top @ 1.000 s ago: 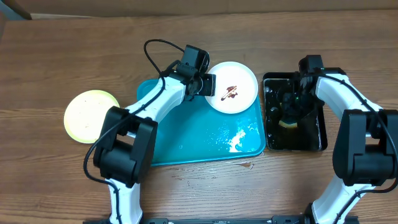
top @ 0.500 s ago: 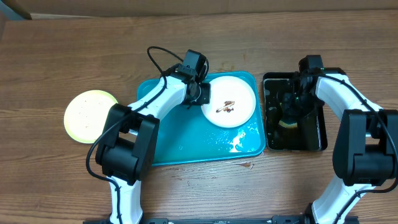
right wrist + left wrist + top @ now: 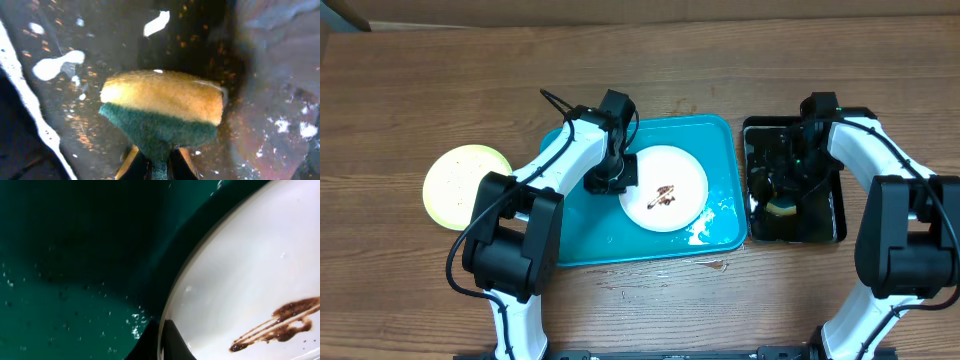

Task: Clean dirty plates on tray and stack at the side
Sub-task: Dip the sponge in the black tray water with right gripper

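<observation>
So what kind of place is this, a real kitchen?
Probably not: it looks like a mock dishwashing station on a wooden table. A wet blue tray holds a sauce-smeared plate, and a wet black tray has a sponge in it.

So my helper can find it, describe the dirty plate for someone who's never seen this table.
Start at the turquoise tray in the middle of the table. Within it is a round plate, left rim pinched by the left end effector. Unlike the yellow-green plate left of the tray, it is white with a brown sauce smear.
</observation>
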Controlling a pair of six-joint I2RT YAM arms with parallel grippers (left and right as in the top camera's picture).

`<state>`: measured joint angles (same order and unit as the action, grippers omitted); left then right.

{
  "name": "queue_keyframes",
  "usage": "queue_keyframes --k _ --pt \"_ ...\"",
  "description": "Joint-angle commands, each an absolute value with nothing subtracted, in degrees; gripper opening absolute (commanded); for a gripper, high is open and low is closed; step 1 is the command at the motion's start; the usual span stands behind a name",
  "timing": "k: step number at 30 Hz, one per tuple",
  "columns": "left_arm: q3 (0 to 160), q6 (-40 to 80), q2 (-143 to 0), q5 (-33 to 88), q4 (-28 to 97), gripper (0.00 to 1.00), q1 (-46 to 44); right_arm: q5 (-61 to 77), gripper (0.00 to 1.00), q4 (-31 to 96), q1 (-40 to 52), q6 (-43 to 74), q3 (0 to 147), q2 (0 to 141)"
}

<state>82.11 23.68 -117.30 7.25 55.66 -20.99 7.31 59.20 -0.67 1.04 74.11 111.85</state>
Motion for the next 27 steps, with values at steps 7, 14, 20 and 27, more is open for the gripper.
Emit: queue_keyframes --k 7,14,20,27 --pt "81.58 24.91 -115.72 5.58 56.99 0.04 -20.93 9.13 0.40 63.72 -0.36 1.50 76.88 104.31" --pt "81.58 24.88 -115.72 5.58 57.01 0.04 -20.93 9.06 0.41 63.59 0.03 1.50 75.05 104.42" --pt "81.58 24.88 -115.72 5.56 57.01 0.04 -20.93 8.51 0.41 56.51 0.03 1.69 70.13 104.57" --pt "81.58 24.91 -115.72 5.56 56.97 0.04 -20.93 6.48 0.37 49.71 0.03 3.62 65.21 104.60"
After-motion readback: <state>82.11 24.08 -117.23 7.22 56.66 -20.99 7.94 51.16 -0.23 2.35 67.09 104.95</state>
